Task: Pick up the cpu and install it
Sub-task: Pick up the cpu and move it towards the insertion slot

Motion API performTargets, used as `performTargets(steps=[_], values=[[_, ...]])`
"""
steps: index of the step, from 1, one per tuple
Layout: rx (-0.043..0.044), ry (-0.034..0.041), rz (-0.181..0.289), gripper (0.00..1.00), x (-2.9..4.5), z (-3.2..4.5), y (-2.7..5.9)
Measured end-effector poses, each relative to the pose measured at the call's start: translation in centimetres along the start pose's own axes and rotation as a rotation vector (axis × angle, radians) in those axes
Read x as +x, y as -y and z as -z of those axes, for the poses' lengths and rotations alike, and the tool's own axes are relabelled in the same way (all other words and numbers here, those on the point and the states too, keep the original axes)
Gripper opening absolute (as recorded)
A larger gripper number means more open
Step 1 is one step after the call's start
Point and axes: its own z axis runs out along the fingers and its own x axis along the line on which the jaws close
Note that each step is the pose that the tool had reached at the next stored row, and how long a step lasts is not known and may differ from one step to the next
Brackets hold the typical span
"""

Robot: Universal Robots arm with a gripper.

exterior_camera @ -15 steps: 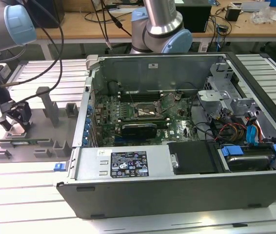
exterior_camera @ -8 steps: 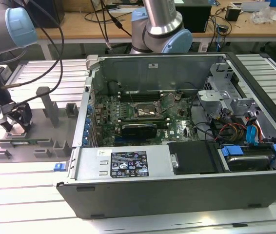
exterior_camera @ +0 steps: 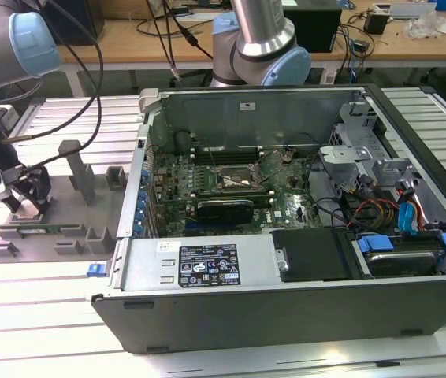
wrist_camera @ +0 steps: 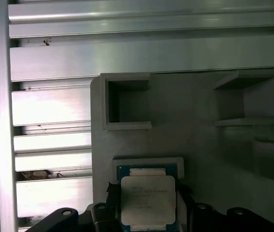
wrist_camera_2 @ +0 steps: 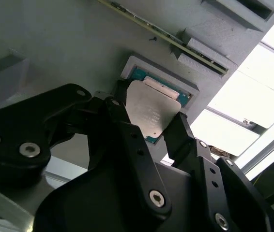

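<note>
The cpu (wrist_camera_2: 149, 113) (wrist_camera: 148, 200) is a small square chip with a pale silver top and a thin green rim, lying at a shallow square recess of the grey fixture tray (exterior_camera: 73, 236) (wrist_camera: 200, 145). My gripper (exterior_camera: 26, 197) (wrist_camera_2: 150, 115) (wrist_camera: 148, 198) hangs over the tray at the exterior view's left. Its black fingers (wrist_camera_2: 120, 108) press against two opposite edges of the chip. The chip has not left the recess. The open socket (exterior_camera: 239, 183) sits on the motherboard inside the computer case (exterior_camera: 207, 307).
A long narrow memory stick (wrist_camera_2: 195, 53) lies in a slot of the tray beside the recess. Upright grey posts (exterior_camera: 73, 165) stand on the tray. A second arm's base (exterior_camera: 262, 47) rises behind the case. Ribbed aluminium table (wrist_camera: 50, 106) surrounds the tray.
</note>
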Motion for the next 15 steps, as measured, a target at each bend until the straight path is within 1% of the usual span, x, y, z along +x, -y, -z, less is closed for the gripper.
performTargets(steps=[1,2,8,15], values=[[-0.0001,0.0003,0.0,0.55,0.0,0.03,0.0],[-0.0002,0.0005,0.0,0.55,-0.02,0.22,-0.01],[0.0,0.0001,0.0,0.55,-0.06,1.65,-0.07],[0.0,0.0001,0.0,0.55,-0.06,1.69,-0.07]])
